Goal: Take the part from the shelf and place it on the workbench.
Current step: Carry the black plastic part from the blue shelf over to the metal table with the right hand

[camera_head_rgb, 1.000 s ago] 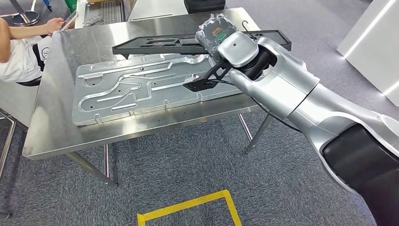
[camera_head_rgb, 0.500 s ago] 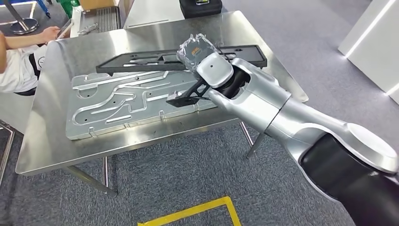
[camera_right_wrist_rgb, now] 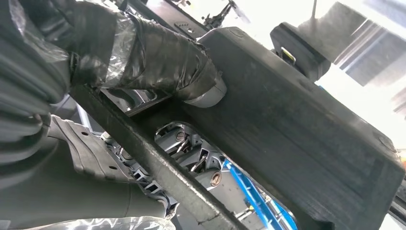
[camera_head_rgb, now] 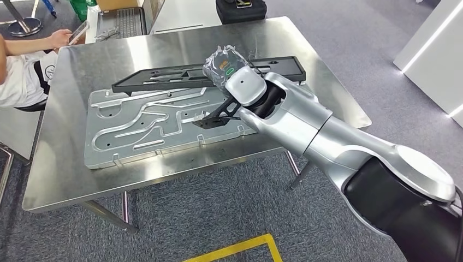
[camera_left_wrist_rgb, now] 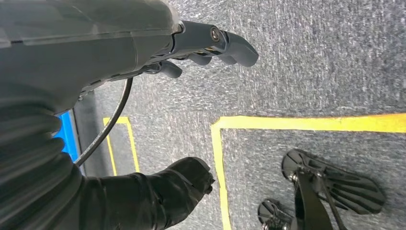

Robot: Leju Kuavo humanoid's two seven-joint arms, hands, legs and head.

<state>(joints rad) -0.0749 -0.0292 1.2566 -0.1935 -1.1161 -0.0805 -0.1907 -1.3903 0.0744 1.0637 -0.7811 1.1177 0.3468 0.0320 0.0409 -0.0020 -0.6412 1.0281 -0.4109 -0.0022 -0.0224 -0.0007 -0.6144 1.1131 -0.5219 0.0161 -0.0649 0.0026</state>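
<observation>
a: where's the black part [camera_head_rgb: 185, 73]?
b: over the steel worktop [camera_head_rgb: 76, 169], above the grey grooved plate [camera_head_rgb: 136, 128], gripped by the right hand [camera_head_rgb: 226, 65]; thumb [camera_right_wrist_rgb: 167, 62] pressed on its underside.
a: and the left hand [camera_left_wrist_rgb: 201, 45]?
b: hanging over grey carpet [camera_left_wrist_rgb: 325, 57] with yellow tape [camera_left_wrist_rgb: 306, 123], fingers loosely curled, holding nothing.

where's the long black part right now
In the head view, the long black part is in the right hand, stretched across the far side of the steel workbench, just beyond the grooved aluminium plate.
</observation>
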